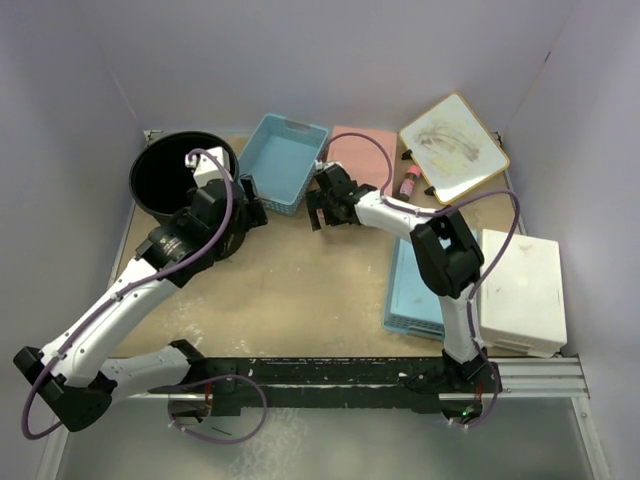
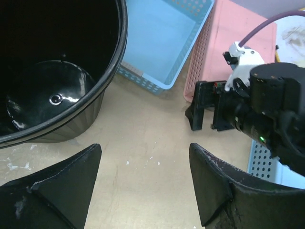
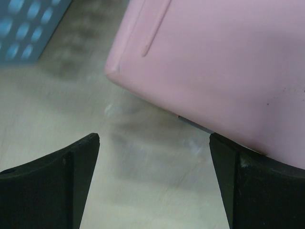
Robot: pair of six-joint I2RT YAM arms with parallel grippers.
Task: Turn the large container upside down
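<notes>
Presently the large container stands upright at the far left corner of the counter, mouth up, its glossy black floor showing in the left wrist view and nothing visible inside. The left pincer hangs just beside its right wall, high over the counter, fingers spread and pinching nothing; I see no contact with the wall from here. To the container's right sits a light-blue perforated basket, close to the wall though whether they touch is unclear, and beyond that a pink basket. The right pincer is spread wide and bare above the counter at the pink basket's near edge, facing the left one. Farther right lie a small red bottle and a whiteboard with smudged marks, and nearer the arm bases a second light-blue basket partly under the right arm, touching or just beside a white basket.
</notes>
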